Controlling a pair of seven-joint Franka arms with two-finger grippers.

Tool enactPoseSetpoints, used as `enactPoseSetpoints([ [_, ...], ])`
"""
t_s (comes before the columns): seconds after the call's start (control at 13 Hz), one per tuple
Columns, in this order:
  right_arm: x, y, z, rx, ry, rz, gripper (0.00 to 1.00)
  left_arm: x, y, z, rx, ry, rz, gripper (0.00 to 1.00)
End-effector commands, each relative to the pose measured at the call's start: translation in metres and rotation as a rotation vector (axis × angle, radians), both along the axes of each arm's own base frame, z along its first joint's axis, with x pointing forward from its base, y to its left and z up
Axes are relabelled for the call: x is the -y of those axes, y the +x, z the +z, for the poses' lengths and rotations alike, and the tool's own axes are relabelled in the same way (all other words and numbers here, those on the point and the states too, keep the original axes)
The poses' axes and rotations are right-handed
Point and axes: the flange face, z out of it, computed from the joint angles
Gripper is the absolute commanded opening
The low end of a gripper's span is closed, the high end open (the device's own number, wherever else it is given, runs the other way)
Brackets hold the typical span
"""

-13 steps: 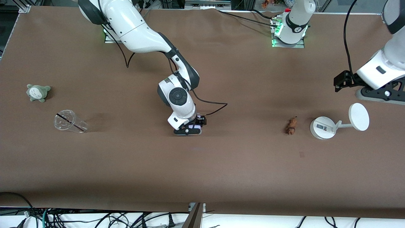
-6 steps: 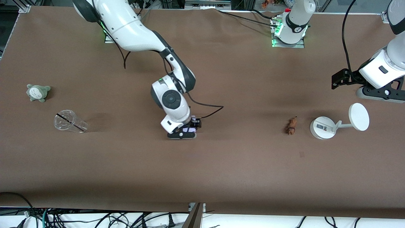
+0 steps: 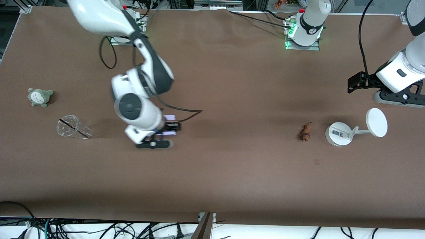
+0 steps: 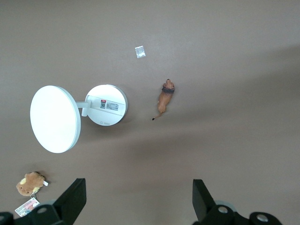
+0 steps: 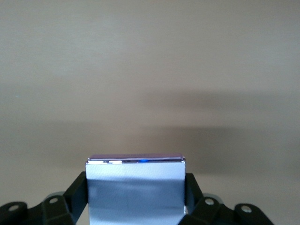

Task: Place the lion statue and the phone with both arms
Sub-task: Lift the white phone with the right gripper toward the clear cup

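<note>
The phone (image 3: 170, 118), a pale lavender-white slab with a purple edge, is gripped by my right gripper (image 3: 162, 132), which is shut on it above the table between the middle and the plastic cup. In the right wrist view the phone (image 5: 136, 187) fills the space between the black fingers (image 5: 79, 192). The lion statue (image 3: 305, 131), tiny and orange-brown, lies on the table beside the white stand. My left gripper (image 3: 353, 85) hangs open and empty over the left arm's end of the table. The left wrist view shows the lion statue (image 4: 165, 97) well below the left gripper (image 4: 137, 199).
A white round-based stand with a disc (image 3: 338, 133) sits next to the lion. A clear plastic cup (image 3: 73, 127) lies on its side, and a grey-green plush (image 3: 40, 97) is farther toward the right arm's end. A brown plush (image 4: 31, 183) lies near the stand's disc.
My right arm has carried the phone from the table's middle toward the right arm's end, closer to the cup. The left arm shifted slightly early on, then stayed still.
</note>
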Motion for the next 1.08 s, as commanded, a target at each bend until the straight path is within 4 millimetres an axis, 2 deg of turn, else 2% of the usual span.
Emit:
enactPoseSetpoints([
  [0.0, 0.071, -0.005, 0.025, -0.029, 0.021, 0.03, 0.13, 0.002, -0.007, 0.005, -0.004, -0.019, -0.005, 1.0],
  [0.15, 0.113, -0.003, 0.024, -0.035, 0.005, 0.027, 0.13, 0.003, -0.007, 0.005, -0.004, -0.021, -0.007, 1.0],
  [0.38, 0.16, 0.0, -0.006, -0.026, -0.017, 0.058, 0.13, 0.004, -0.007, 0.005, -0.005, -0.019, -0.008, 1.0],
  [0.69, 0.202, -0.005, -0.075, 0.056, -0.033, 0.047, 0.13, 0.005, -0.007, 0.005, -0.005, -0.019, -0.013, 1.0],
  [0.77, 0.206, -0.006, -0.091, 0.062, -0.037, 0.046, 0.13, 0.006, -0.008, 0.005, -0.005, -0.019, -0.014, 1.0],
  [0.92, 0.223, -0.004, -0.115, 0.066, -0.044, 0.05, 0.13, 0.007, -0.008, 0.004, -0.011, -0.021, -0.016, 1.0],
  [1.0, 0.225, -0.004, -0.124, 0.068, -0.047, 0.051, 0.13, 0.008, -0.009, 0.004, -0.013, -0.02, -0.016, 1.0],
])
